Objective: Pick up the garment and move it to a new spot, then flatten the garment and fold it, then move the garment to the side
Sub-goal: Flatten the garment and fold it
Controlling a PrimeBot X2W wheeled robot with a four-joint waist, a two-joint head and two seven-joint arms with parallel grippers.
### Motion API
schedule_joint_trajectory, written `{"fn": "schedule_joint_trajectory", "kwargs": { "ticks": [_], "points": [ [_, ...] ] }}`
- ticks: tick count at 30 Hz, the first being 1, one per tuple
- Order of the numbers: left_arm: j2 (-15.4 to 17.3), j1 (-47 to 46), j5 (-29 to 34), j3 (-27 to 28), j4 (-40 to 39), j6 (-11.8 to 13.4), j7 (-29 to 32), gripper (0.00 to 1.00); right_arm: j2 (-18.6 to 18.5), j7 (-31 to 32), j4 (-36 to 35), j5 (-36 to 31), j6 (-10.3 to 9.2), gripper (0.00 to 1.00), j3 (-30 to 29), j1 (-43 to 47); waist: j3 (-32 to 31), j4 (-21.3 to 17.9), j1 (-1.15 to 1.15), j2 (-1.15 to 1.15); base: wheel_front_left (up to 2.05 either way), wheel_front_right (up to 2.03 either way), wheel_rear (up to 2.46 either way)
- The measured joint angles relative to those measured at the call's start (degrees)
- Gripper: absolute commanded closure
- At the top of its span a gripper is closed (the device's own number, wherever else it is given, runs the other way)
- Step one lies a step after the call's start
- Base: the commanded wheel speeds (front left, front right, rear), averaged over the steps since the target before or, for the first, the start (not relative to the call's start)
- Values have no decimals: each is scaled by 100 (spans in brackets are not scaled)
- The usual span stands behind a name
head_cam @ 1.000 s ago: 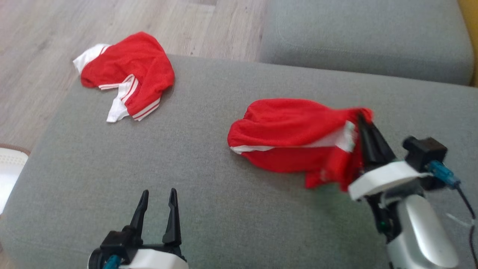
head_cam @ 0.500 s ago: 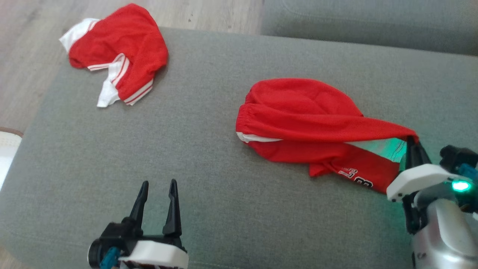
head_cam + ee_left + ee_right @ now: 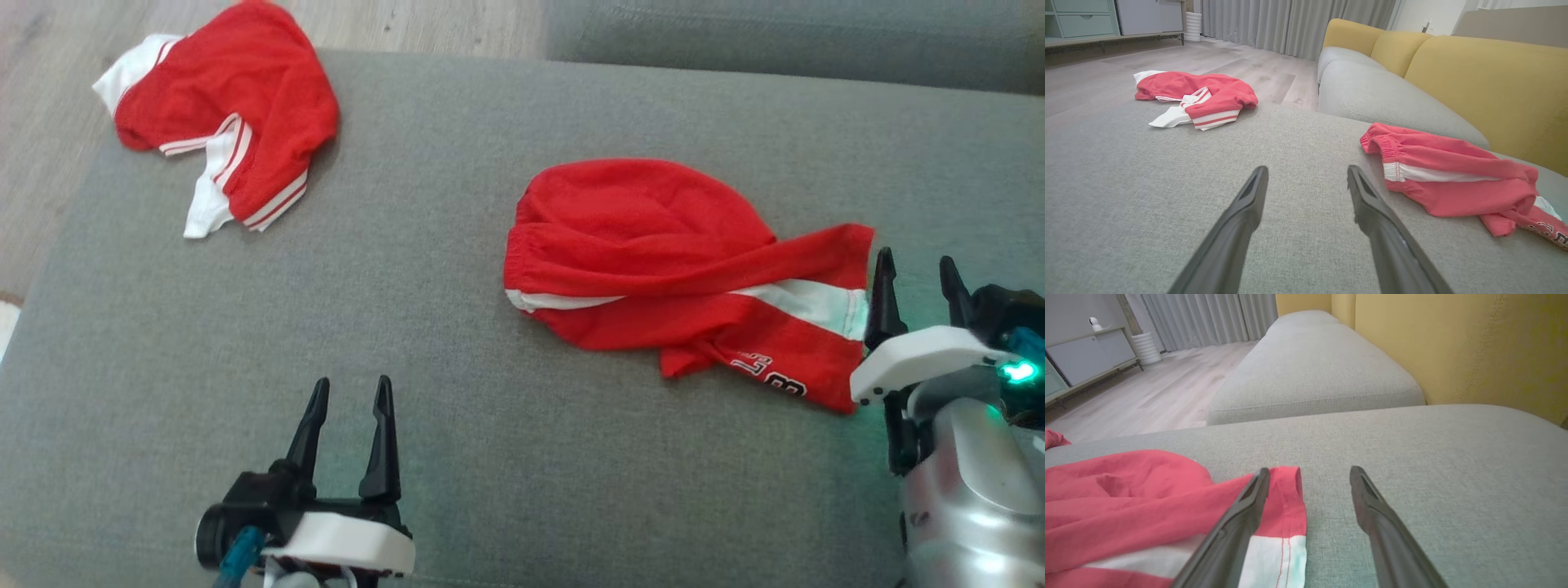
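The shorts (image 3: 678, 269) lie crumpled on the grey cushion (image 3: 457, 408), towards its right side, with the gathered waistband (image 3: 516, 253) pointing left and 1 leg stretched out to the right. A white side stripe and some lettering show on the lower fold.

The right gripper (image 3: 915, 258) sits just beside the leg hem (image 3: 859, 245). Its jaws are spread and pinch nothing. In the right wrist view a corner of the hem pokes just past the inner finger into the gap. The left gripper (image 3: 351, 382) hovers over bare cushion, apart from the shorts, its jaws also spread and empty. Another red garment (image 3: 220, 122) lies well apart at the cushion's far left corner.

These look like thin sports shorts, light, limp and probably a bit slick. I'd expect them to sag and bunch the moment they're lifted by 1 point, and to slide out of a shallow pinch. Nothing here is fragile, so a firm squeeze should do no harm.

The stitched hem and the elastic waistband are the thickest edges and seem the best places to hold. For flattening, 1 gripper on each corner of the same edge would likely pull the cloth taut. The grey upholstery underneath is soft, so a low pinch risks catching it too.
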Motion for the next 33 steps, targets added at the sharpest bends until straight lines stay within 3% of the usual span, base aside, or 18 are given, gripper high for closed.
{"fn": "schedule_joint_trajectory", "kwargs": {
  "ticks": [8,19,33],
  "points": [
    [-1,45,38,1,48,-44,0,0,21,-143,-639,-55,0,0,349,485,-419,-171,-1,0,0,0,0],
    [12,350,33,5,181,-43,0,0,54,-154,-2068,460,0,0,1301,2064,-1074,-551,-1,0,0,0,0],
    [85,782,-120,30,215,19,2,0,63,-20,-2900,831,0,0,1588,3120,-1429,-671,-1,0,0,0,0]
  ]
}}
